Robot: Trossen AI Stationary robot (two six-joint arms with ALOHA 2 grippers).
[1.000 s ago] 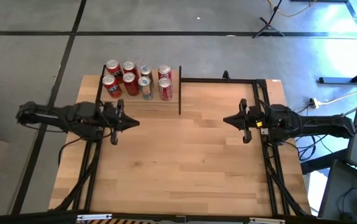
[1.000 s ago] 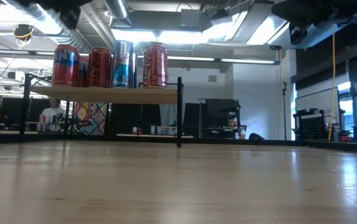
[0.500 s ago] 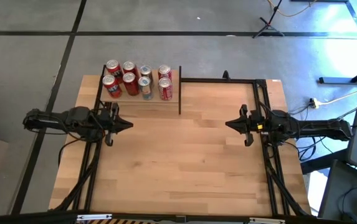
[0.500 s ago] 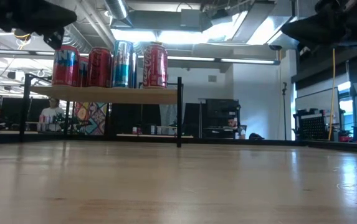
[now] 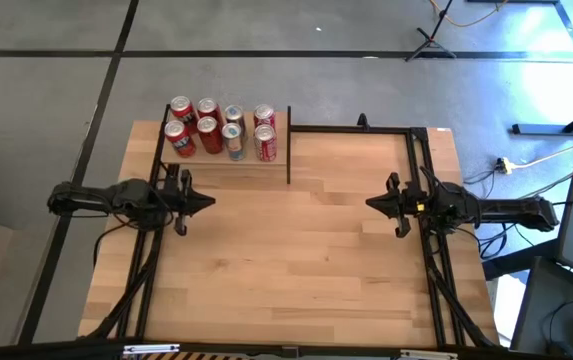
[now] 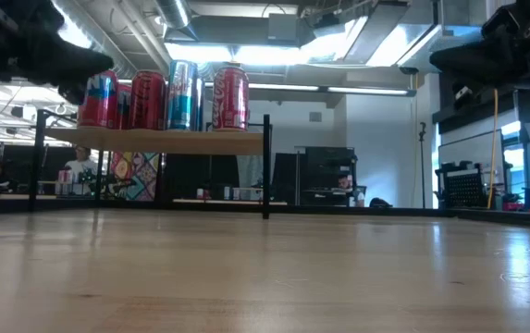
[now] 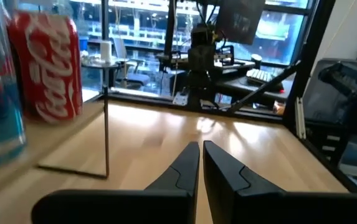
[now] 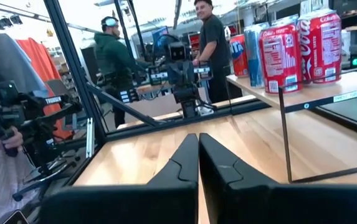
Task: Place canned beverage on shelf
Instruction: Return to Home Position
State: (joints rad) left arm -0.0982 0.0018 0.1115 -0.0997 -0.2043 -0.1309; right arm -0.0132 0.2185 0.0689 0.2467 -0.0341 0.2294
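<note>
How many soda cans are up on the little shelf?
8 cans, all standing on the shelf: four in the back row and four in the front row. The high view looks straight down, so none seems hidden.

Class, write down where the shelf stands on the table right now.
High view: the shelf sits at the far left corner of the table, holding eight cans, just beyond the left claw.
</note>
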